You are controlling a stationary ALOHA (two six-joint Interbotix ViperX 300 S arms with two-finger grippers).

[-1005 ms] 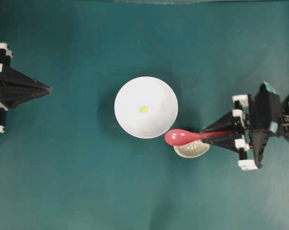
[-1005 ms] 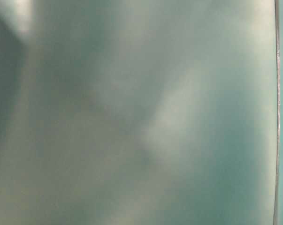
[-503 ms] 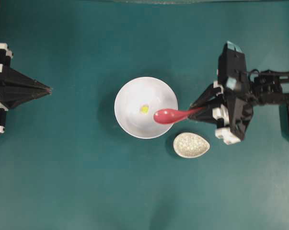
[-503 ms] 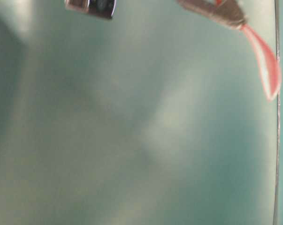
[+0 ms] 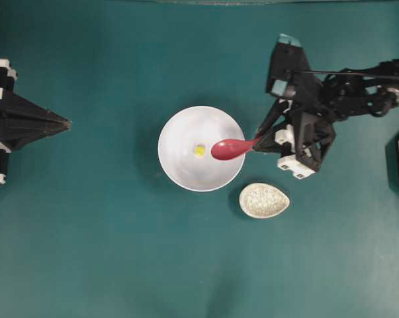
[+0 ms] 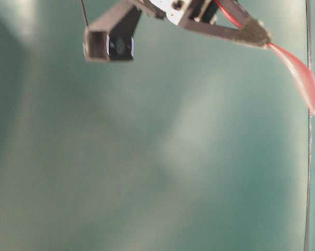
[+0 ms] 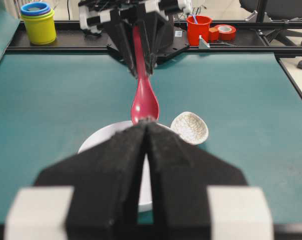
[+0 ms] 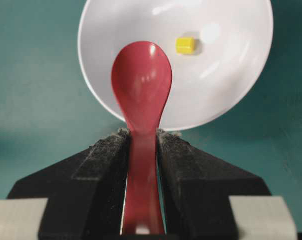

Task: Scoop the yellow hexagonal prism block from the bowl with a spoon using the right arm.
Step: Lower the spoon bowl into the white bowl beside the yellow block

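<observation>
We find the right gripper pinching the spoon by its handle, scoop over the bowl near mid-worktop — the yellow hexagonal prism block lies inside, unscooped.

Open teal table all round bowl. Spoon rest just beside bowl's lower-right rim, narrowing that side. Spoon over bowl's right half, near block. Left gripper well apart.
</observation>
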